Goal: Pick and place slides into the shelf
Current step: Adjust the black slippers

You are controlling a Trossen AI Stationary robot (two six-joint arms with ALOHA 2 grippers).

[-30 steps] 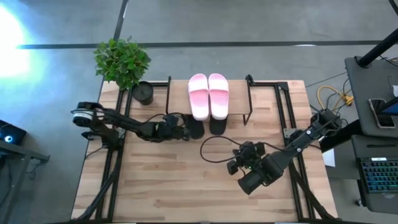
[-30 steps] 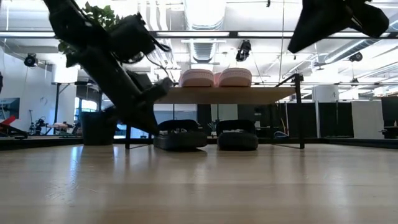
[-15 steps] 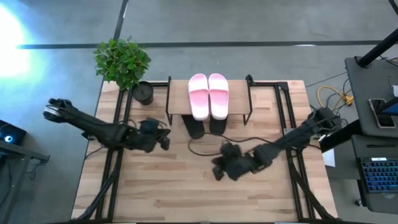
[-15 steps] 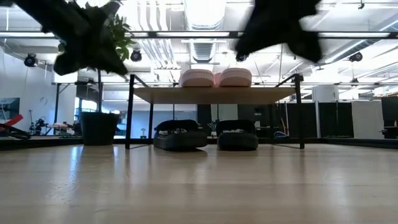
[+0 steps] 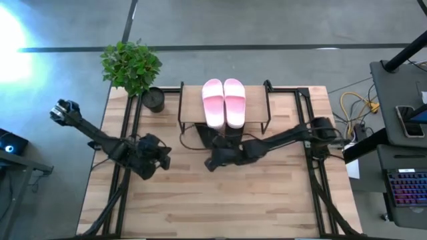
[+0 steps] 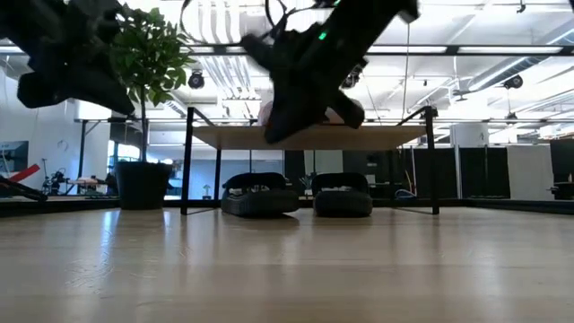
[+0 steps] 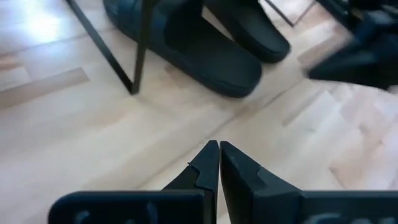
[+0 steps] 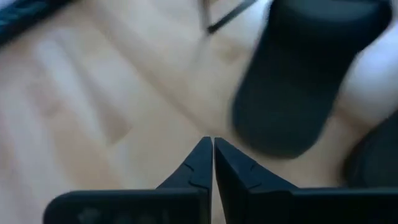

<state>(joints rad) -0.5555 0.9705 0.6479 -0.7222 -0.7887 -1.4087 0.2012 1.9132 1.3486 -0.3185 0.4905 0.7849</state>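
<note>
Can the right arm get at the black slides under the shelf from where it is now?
Probably yes. The right gripper hangs shut just in front of the shelf, whose front is open. The black slides lie side by side under it, heels outward, with nothing between. It must open and come lower first.

two dark, slim jointed arms w/ black cables; left gripper (image 7: 219, 163) and right gripper (image 8: 212, 159) fingers black, tapered.

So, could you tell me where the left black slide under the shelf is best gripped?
Probably by its heel end. The black slide lies flat on the table beneath the shelf, strap toward the back, so its open heel sticks out at the front. Come in low from the front; the plank blocks a reach from above. The right gripper, fingers shut, is nearest.
</note>
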